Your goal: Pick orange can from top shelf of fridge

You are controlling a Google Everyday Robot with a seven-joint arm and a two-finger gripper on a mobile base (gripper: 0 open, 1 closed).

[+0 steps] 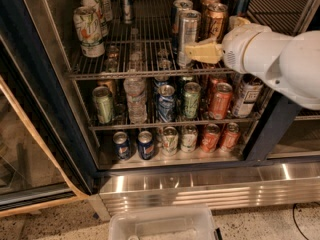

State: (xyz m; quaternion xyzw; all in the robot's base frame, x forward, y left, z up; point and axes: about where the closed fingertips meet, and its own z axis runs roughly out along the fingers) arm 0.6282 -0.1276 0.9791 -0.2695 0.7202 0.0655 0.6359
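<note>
The orange can (pixel 216 20) stands upright at the right of the top shelf (pixel 125 74) of the fridge (pixel 47 101), second in a row of copper cans. My gripper (pixel 212 35) reaches in from the right on a white arm (pixel 272 59). One cream finger (pixel 202 51) lies across the front of the can's lower part, and the other finger (pixel 239 21) shows behind and to its right. The fingers stand apart with the can between them, and I cannot tell whether they touch it.
A tall silver can (pixel 188 31) stands just left of the orange can, by the near fingertip. White-green cans (pixel 89 30) stand at the shelf's left. Lower racks hold cans and a water bottle (pixel 135 98). The glass door (pixel 22 149) hangs open left. A clear bin (pixel 162 226) sits on the floor.
</note>
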